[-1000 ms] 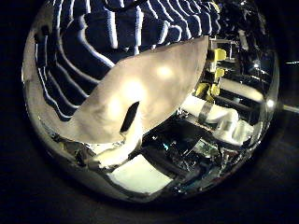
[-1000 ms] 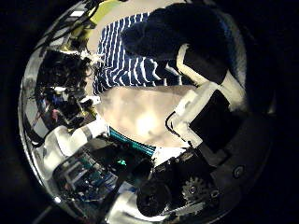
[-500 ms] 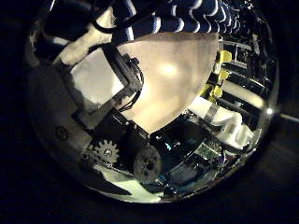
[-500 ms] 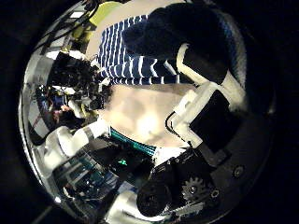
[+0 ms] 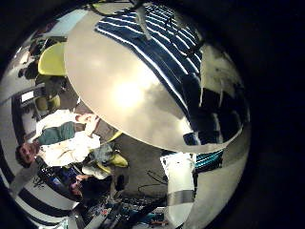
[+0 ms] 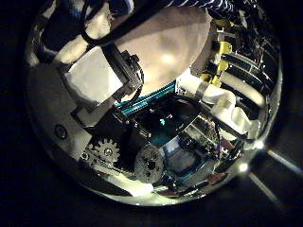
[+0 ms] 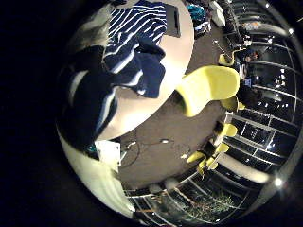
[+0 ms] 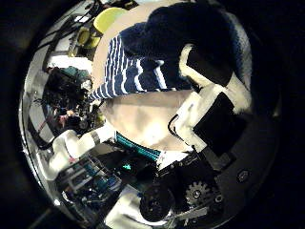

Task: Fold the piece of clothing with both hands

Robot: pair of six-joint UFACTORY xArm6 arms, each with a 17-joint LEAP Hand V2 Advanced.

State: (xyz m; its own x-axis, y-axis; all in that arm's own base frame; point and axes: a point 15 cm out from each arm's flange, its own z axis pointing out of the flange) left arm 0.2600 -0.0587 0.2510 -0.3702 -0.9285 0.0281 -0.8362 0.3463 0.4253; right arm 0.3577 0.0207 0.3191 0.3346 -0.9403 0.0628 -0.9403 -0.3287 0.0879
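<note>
Where it drapes, striped garment [image 7: 133, 43] seemingly lengthwise across table [image 7: 142, 109].

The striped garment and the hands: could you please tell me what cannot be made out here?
- Garment outline: in the right little finger side palm view, a lifted fold covers part of it.
- Right hand grip: in its thumb side view, fingers vanish into cloth.
- Left hand grip: fingertips run off the thumb side view's edge.

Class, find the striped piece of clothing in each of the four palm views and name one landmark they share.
Left little finger side: the striped clothing lies on the round table.
Left thumb side: only a striped edge beyond the left hand.
Right little finger side: bunched on the table.
Right thumb side: beside the right hand, on the table.
Shared landmark: the table.
</note>
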